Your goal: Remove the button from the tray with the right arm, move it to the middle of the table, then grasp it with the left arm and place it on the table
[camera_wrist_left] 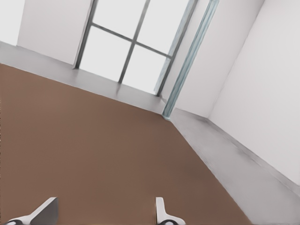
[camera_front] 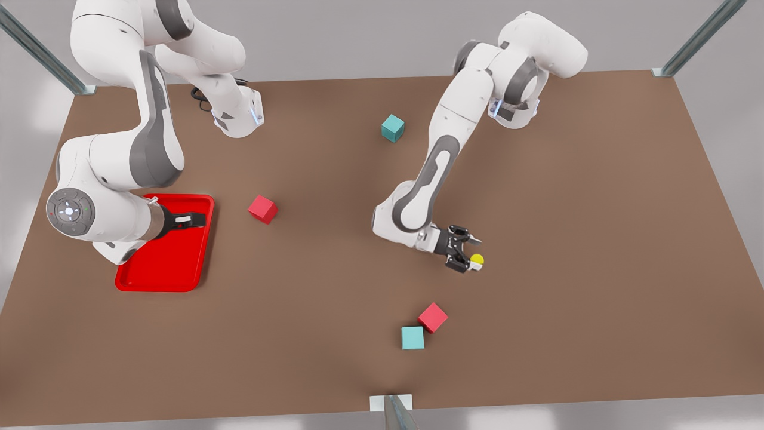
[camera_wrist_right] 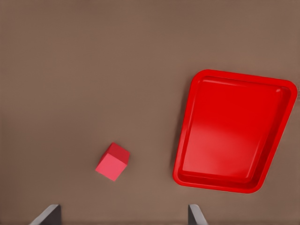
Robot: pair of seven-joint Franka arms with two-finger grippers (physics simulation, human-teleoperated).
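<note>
button [camera_front: 477, 260] beside left tool [camera_front: 468, 251], mid-table

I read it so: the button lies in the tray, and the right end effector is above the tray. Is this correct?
Not quite. The tray holds no button. The front view shows the button at the left end effector, far from the tray. The right end effector is indeed above the tray.
</note>
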